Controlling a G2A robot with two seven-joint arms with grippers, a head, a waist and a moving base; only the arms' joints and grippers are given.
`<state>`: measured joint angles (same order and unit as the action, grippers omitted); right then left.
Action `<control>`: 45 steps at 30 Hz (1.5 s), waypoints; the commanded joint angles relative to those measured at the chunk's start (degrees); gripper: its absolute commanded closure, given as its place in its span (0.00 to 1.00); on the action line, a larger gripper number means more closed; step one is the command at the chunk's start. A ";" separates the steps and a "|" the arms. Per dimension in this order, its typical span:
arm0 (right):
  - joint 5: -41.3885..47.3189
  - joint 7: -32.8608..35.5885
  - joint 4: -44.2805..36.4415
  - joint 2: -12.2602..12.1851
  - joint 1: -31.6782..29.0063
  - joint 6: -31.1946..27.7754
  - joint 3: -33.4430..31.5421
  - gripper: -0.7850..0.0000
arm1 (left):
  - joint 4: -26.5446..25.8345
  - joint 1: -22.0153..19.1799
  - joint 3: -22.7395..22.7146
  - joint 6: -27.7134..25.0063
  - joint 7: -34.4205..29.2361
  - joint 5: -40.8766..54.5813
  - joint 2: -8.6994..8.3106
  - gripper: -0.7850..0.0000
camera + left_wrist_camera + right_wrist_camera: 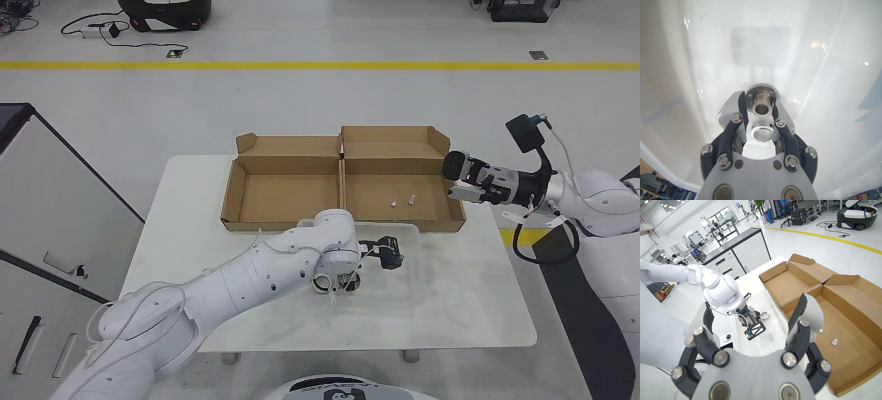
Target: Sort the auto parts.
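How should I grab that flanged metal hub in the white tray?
Grip the flanged hub by its raised neck, coming straight down from above: the flange lies flat on the tray floor, neck upright, where the left end effector straddles it.

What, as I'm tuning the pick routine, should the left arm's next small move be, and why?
Probably close the left end effector on the flanged metal part: its fingers straddle it in the white tray, but a gap shows beside one pad, so lifting now would likely leave it behind.

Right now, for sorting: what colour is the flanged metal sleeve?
Silver-grey flanged sleeve; left wrist view.
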<state>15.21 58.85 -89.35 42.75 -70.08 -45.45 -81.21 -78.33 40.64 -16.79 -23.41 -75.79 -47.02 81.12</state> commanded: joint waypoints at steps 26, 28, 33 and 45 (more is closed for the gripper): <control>0.00 0.00 0.00 0.00 0.00 0.00 0.00 0.00 | -3.42 1.14 -3.44 -2.07 -0.72 -0.66 -1.08 1.00; 0.00 0.00 0.00 0.00 0.00 0.00 0.00 0.00 | -5.17 1.47 -4.38 -2.48 -1.17 -0.55 -1.69 1.00; 0.00 0.00 0.00 0.00 0.00 0.00 0.00 0.00 | -10.02 2.46 -6.63 -3.35 -1.73 -0.70 -3.63 1.00; 0.00 0.00 0.00 0.00 0.00 0.00 0.00 0.00 | -24.23 5.33 -15.67 -4.65 -0.44 1.12 -11.25 1.00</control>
<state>15.21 58.85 -89.35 42.75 -70.08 -45.45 -81.21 -101.48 45.54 -31.04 -27.76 -76.54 -46.36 70.74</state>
